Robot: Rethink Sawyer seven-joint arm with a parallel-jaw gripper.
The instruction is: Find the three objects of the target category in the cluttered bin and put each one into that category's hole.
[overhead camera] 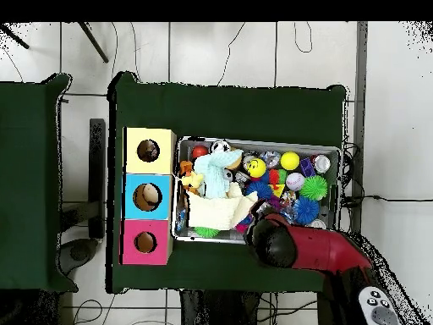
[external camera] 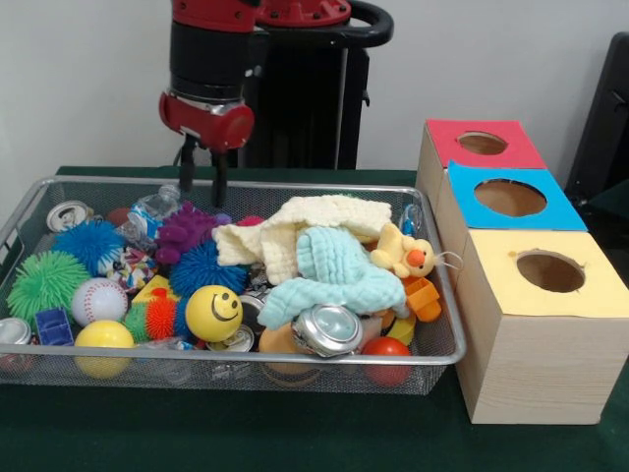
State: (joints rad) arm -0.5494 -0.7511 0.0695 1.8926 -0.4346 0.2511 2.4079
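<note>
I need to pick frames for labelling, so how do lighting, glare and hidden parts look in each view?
Front view: even light, a bright glint on the crushed can, soft shadow under the bin, and the gripper clearly seen above the toys. Overhead view: the arm hides the bin's near corner and the gripper itself; the yellow-panel hole reads dark.

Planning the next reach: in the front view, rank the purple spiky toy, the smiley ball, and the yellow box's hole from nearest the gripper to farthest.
1. Purple spiky toy, just below the gripper.
2. Smiley ball, bin's near side.
3. Yellow box's hole, far right, outside the bin.
</note>
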